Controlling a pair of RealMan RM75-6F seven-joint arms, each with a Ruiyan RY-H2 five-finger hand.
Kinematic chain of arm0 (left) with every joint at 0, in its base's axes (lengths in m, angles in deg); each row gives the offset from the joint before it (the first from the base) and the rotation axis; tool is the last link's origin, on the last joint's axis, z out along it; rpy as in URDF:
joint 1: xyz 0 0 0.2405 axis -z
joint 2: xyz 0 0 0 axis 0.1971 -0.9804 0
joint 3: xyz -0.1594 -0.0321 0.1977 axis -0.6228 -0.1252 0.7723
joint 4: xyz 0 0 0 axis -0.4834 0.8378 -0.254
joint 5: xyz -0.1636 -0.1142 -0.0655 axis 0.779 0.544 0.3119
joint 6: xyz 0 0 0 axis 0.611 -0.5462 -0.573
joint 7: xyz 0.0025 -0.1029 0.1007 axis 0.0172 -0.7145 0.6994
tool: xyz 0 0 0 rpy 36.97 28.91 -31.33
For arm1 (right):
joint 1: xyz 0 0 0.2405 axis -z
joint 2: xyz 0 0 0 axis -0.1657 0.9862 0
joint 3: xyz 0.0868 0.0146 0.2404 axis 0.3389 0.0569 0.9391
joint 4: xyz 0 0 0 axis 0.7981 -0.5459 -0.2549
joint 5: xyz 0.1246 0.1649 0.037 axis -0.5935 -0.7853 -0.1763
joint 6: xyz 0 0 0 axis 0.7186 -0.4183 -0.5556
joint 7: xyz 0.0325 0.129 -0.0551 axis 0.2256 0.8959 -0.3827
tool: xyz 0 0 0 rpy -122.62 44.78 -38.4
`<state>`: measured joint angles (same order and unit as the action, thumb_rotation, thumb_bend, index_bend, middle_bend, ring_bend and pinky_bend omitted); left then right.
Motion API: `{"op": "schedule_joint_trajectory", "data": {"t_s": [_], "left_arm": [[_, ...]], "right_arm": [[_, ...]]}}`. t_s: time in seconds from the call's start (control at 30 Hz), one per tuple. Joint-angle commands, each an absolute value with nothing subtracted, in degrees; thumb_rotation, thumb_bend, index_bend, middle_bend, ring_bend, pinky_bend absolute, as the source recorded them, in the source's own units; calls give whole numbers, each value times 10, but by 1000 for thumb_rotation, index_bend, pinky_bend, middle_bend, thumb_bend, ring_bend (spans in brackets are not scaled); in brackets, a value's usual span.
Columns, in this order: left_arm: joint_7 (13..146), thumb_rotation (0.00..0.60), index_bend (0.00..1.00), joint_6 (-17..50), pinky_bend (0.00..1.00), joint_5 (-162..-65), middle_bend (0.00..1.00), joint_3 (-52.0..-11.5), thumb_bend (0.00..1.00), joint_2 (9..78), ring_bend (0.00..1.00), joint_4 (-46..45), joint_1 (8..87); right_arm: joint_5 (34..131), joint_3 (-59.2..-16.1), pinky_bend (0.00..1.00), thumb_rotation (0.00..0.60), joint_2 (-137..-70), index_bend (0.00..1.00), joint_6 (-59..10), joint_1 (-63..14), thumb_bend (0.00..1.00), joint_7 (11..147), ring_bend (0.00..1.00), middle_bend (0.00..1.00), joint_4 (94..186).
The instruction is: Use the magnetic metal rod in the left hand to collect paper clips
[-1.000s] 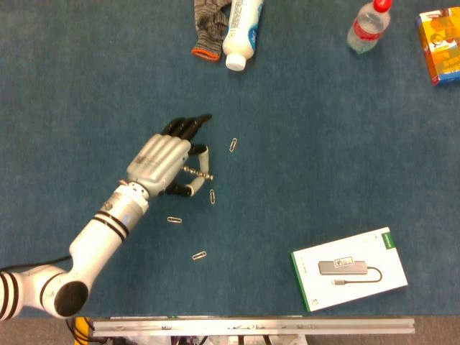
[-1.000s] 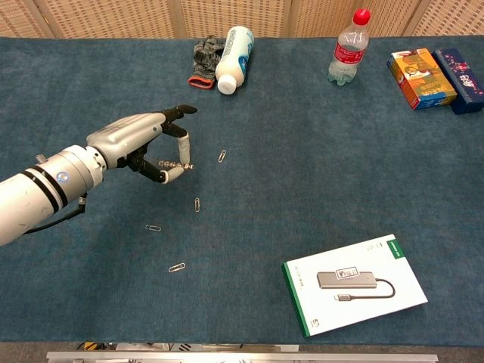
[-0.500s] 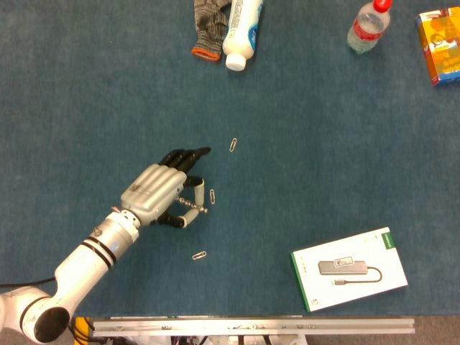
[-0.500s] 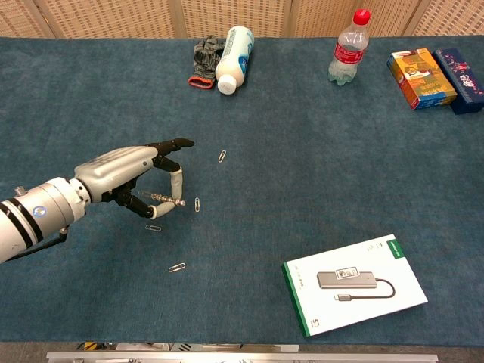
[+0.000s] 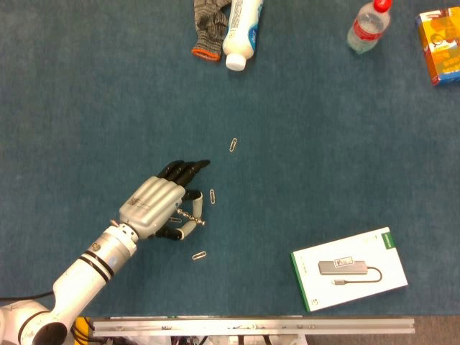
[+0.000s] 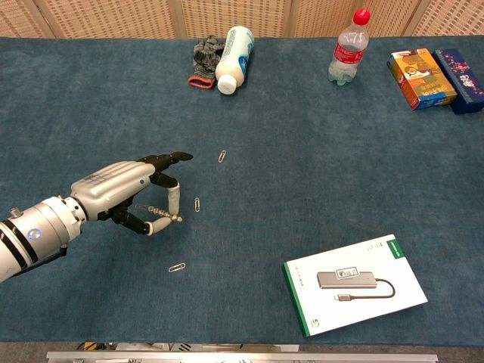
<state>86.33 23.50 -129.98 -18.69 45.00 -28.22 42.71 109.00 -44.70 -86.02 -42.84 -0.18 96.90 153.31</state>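
Chest view shows the left arm reaching in from the left edge, its left hand (image 6: 125,193) low over the blue table (image 6: 318,151), back of the hand upward and dark fingertips extended to the right. The thumb and a pale finger pinch the magnetic metal rod (image 6: 160,213), which lies roughly level with its tip pointing right. Just right of the rod tip lies one paper clip (image 6: 197,204); a second paper clip (image 6: 177,267) lies below the hand, and a third paper clip (image 6: 221,156) sits up and right of the fingertips. Well right of the hand rests a white box (image 6: 355,283). The right hand appears in neither view.
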Motion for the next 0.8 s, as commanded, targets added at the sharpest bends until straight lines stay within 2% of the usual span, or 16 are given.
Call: {"op": "schedule_joint_trajectory", "data": {"t_s": [0.03, 0.43, 0.8], "left_arm": [[862, 600, 644, 236, 0, -1302, 0, -185, 383, 451, 0, -282, 425], [881, 600, 644, 239, 0, -1319, 0, -171, 383, 463, 0, -276, 412], [894, 600, 644, 247, 0, -1312, 0, -180, 382, 477, 0, -264, 410]], "right_arm": [[1090, -447, 438, 600, -860, 377, -429, -2, 121, 969, 289, 404, 1533], [1092, -447, 438, 600, -861, 377, -427, -4, 122, 967, 289, 404, 1535], [1089, -446, 438, 600, -861, 377, -428, -3, 122, 968, 289, 404, 1535]]}}
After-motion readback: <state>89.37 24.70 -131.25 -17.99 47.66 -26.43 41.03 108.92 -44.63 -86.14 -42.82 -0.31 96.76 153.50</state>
